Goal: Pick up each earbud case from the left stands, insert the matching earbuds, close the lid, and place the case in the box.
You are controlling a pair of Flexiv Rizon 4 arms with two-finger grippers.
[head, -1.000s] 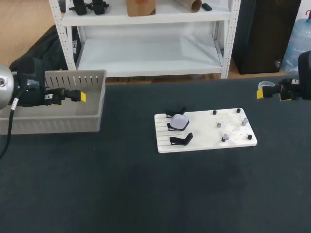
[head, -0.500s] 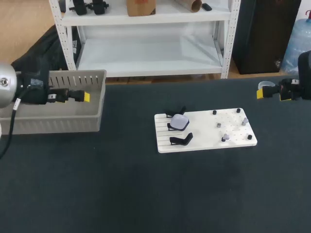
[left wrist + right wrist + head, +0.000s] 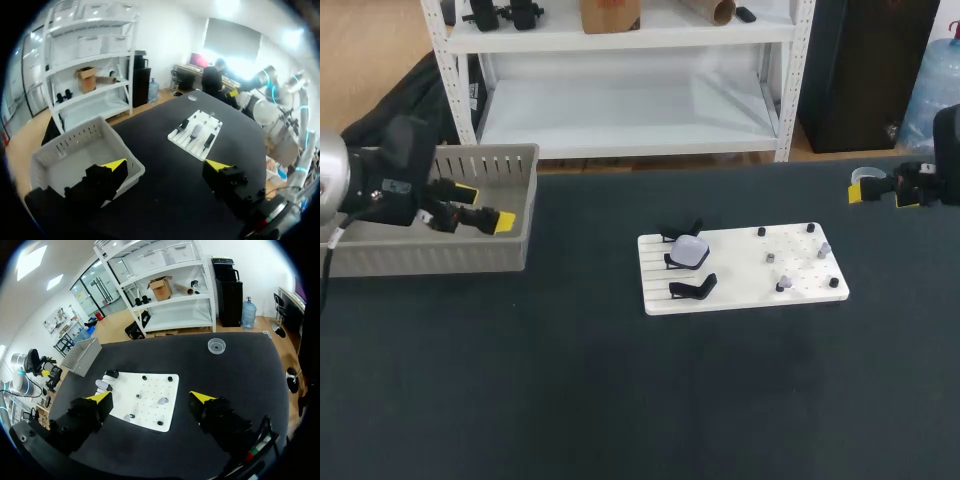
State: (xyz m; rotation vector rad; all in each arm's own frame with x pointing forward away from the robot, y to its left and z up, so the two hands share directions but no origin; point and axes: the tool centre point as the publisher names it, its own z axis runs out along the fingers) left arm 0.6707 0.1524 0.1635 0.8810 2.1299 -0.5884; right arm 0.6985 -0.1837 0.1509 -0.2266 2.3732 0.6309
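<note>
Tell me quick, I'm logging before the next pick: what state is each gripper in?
Left gripper: open, holding nothing.
Right gripper: open, holding nothing.

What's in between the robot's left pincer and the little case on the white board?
Only the grey box, its end wall right by the left pincer, then bare black table up to the earbud case. The head view shows it.

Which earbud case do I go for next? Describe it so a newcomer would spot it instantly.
On the dark table sits a white board; its slotted left end carries three black stands in a row. The case is the pale, rounded shell on the middle one, the only one holding anything.
</note>
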